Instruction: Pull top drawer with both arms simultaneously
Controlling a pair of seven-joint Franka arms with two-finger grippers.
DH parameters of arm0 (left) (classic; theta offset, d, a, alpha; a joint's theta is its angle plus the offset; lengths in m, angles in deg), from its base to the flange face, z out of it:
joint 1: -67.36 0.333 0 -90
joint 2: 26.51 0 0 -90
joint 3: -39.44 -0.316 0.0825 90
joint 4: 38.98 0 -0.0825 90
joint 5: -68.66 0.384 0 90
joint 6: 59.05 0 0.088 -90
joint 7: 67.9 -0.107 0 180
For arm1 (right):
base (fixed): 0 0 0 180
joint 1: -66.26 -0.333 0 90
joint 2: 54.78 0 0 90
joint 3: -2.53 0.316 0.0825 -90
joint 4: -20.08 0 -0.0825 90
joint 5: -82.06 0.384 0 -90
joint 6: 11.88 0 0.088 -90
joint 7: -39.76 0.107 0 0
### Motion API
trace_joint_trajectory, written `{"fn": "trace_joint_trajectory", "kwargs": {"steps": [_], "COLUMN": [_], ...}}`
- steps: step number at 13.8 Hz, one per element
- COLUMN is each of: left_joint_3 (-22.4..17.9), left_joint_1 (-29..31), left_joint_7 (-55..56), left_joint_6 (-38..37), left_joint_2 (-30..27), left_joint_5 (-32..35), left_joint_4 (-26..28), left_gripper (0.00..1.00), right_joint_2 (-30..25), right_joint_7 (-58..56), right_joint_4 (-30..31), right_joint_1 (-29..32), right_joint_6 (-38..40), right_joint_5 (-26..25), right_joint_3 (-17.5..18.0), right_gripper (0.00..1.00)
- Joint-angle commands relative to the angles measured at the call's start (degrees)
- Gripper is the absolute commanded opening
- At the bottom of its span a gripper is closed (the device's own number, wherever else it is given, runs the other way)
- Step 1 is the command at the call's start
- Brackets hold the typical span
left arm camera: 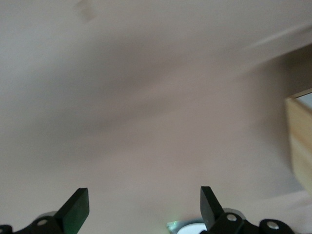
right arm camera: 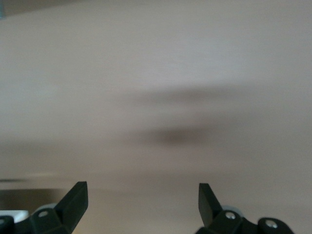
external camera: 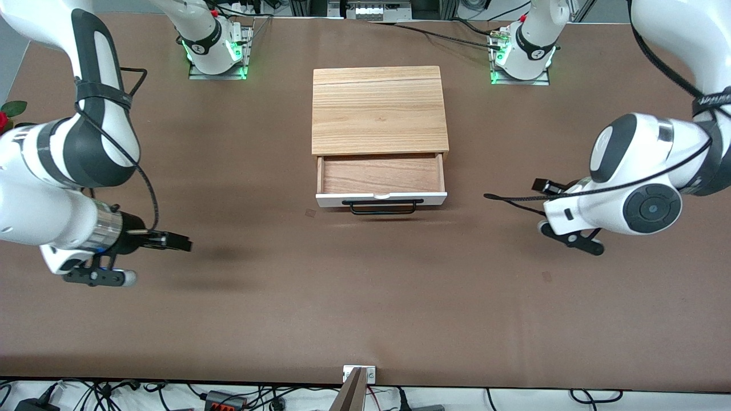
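The top drawer (external camera: 381, 174) stands pulled out of the low cabinet (external camera: 379, 111) toward the front camera. Its reddish-brown inside shows, and its white front panel (external camera: 434, 198) carries a black bar handle (external camera: 382, 205). Both arms are away from it. My left gripper (external camera: 540, 185) hangs open over bare table toward the left arm's end, touching nothing. My right gripper (external camera: 184, 244) hangs open over bare table toward the right arm's end. In the left wrist view the gripper (left arm camera: 145, 204) has nothing between its fingers, and a cabinet corner (left arm camera: 300, 141) shows at the edge. The right wrist view shows the gripper (right arm camera: 143, 200) over bare table.
The brown table (external camera: 365, 308) stretches wide around the cabinet. A red flower (external camera: 4, 117) sits at the table edge by the right arm. A metal bracket (external camera: 358, 374) is fixed at the table's front edge. Cables run near the arm bases.
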Motion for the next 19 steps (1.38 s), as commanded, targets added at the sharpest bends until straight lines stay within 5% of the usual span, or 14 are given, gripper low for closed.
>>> {"fn": "trace_joint_trajectory", "kwargs": {"steps": [1,3,6,12,14,19], "left_joint_3": [-0.3,-2.0,-9.2,-11.4,-11.6,-10.9], "left_joint_1": [-1.1,-1.3,-2.3,-4.0,-4.0,-4.3], "left_joint_7": [6.4,7.0,6.9,6.5,7.0,7.1], "left_joint_6": [-5.3,-4.9,4.6,31.7,31.6,15.4], "left_joint_2": [-5.3,-8.6,-13.5,-32.3,-32.5,-31.6], "left_joint_5": [3.2,1.7,-9.2,-8.9,-8.9,-9.6], "left_joint_4": [-0.5,0.1,1.5,29.1,29.4,19.9], "left_gripper": [1.00,1.00,1.00,1.00,1.00,1.00], "right_joint_2": [-3.1,-5.6,-9.4,-21.4,-23.0,-27.5], "right_joint_7": [0.5,0.1,0.9,-8.6,-9.3,-5.2], "right_joint_4": [0.8,1.2,3.9,20.5,21.7,26.2], "right_joint_1": [0.4,0.1,0.1,4.4,8.0,8.4], "right_joint_6": [2.1,3.0,5.7,-2.7,-2.8,1.4], "right_joint_5": [-2.2,-2.8,-6.3,-6.3,-6.6,-10.0], "right_joint_3": [-2.3,-3.9,-3.3,-1.2,3.1,4.2], "right_gripper": [1.00,1.00,1.00,1.00,1.00,1.00]}}
